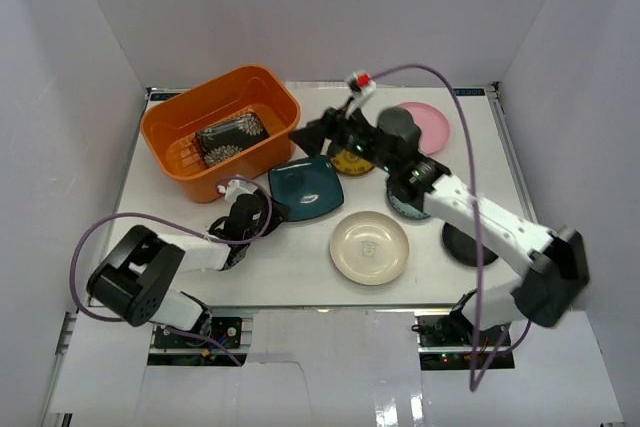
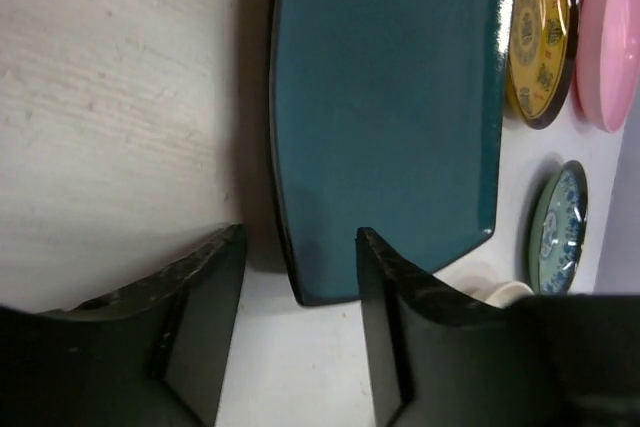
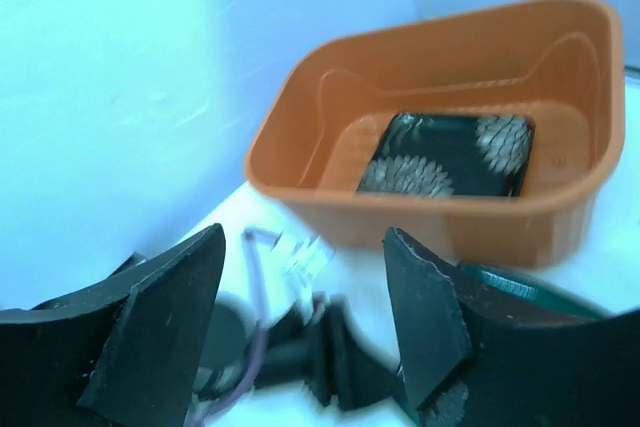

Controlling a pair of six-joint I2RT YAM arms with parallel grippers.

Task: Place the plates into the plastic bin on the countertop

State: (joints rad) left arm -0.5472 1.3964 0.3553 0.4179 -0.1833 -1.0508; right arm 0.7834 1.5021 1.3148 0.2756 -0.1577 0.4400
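The orange plastic bin (image 1: 172, 129) (image 3: 450, 222) stands at the back left of the white countertop (image 1: 290, 282) and holds the black floral square plate (image 1: 230, 137) (image 3: 450, 155). A teal square plate (image 1: 310, 187) (image 2: 390, 97) lies just in front of it. My left gripper (image 1: 262, 209) (image 2: 300, 237) is open, its fingers straddling the teal plate's near corner without pinching it. My right gripper (image 1: 315, 132) (image 3: 305, 237) hangs open and empty beside the bin's right end. Cream (image 1: 369, 247), pink (image 1: 428, 122), gold-patterned (image 2: 540, 37), blue-green (image 2: 558, 227) and glossy black (image 1: 462, 244) plates lie on the right half.
The right arm reaches over the gold-patterned and blue-green plates and partly hides them in the top view. Purple cables loop off both arms. White walls enclose the countertop on three sides.
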